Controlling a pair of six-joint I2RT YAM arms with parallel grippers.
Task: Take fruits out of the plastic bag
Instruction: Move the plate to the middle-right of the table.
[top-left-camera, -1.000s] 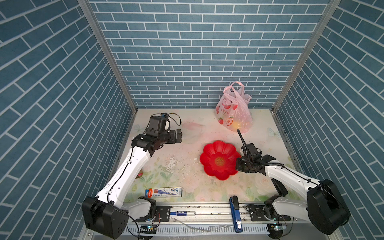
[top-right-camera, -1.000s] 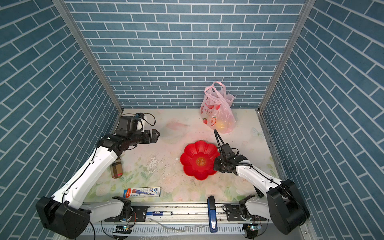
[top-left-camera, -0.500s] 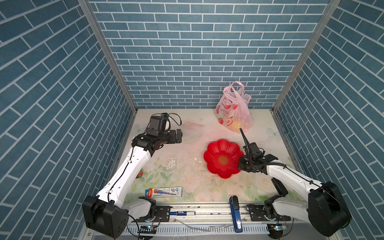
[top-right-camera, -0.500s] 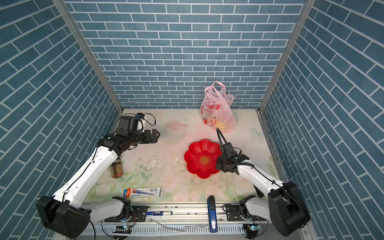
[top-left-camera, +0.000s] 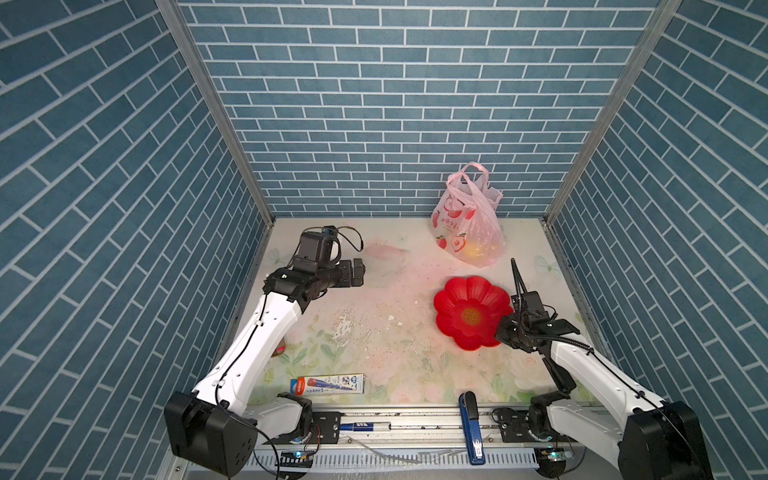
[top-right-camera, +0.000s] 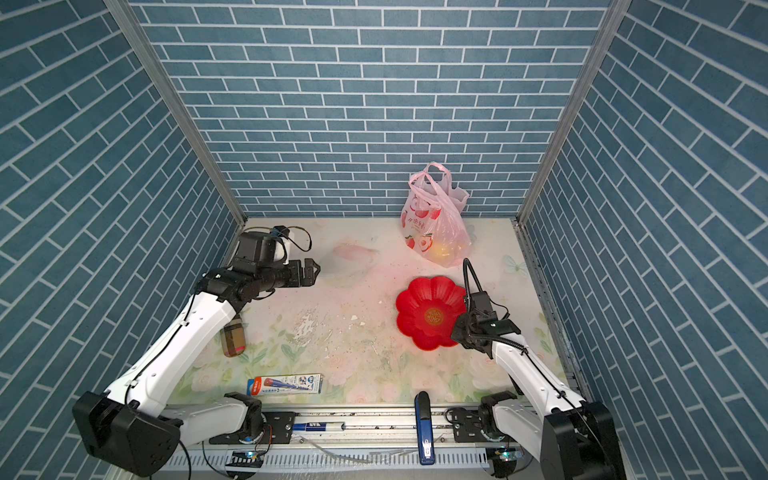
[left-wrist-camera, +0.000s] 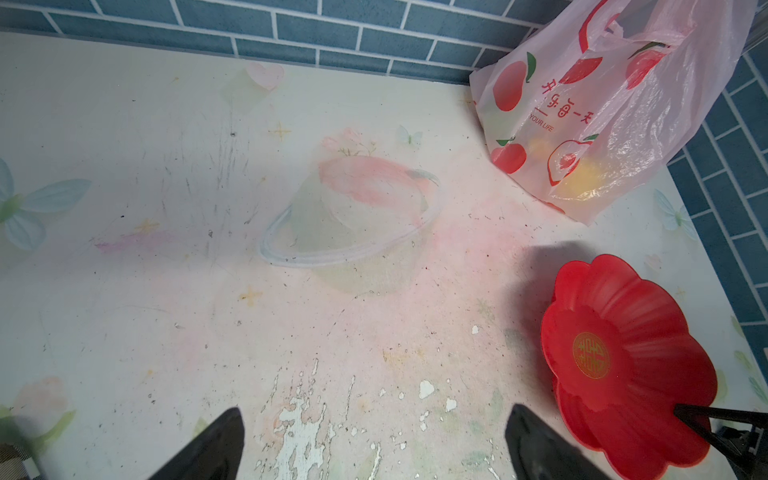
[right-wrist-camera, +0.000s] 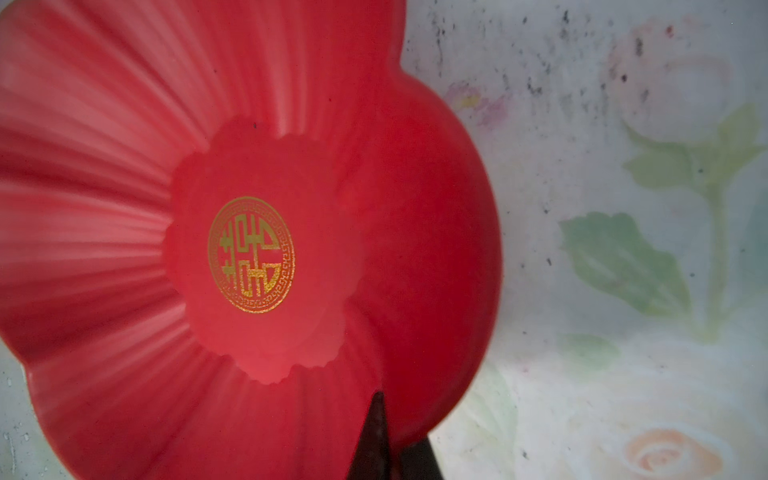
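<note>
The plastic bag (top-left-camera: 467, 224) (top-right-camera: 436, 224) stands upright at the back right by the wall, handles up. In the left wrist view the plastic bag (left-wrist-camera: 602, 116) shows yellow fruits (left-wrist-camera: 582, 174) dimly through its film; the other fruits are hidden. My right gripper (top-left-camera: 503, 332) (right-wrist-camera: 380, 399) is shut on the right rim of a red flower-shaped plate (top-left-camera: 469, 311) (right-wrist-camera: 249, 249), in front of the bag. My left gripper (top-left-camera: 358, 272) (left-wrist-camera: 374, 415) hangs open and empty above the back left of the table, far from the bag.
A faded pattern is printed on the table top near the back middle. A toothpaste box (top-left-camera: 330, 383) and a blue stapler (top-left-camera: 471, 424) lie at the front edge. A brown bottle (top-right-camera: 232, 338) lies under the left arm. Brick walls close in three sides.
My right gripper has pulled the red plate to the right, closer to the right wall. The left arm and the bag have not moved.
</note>
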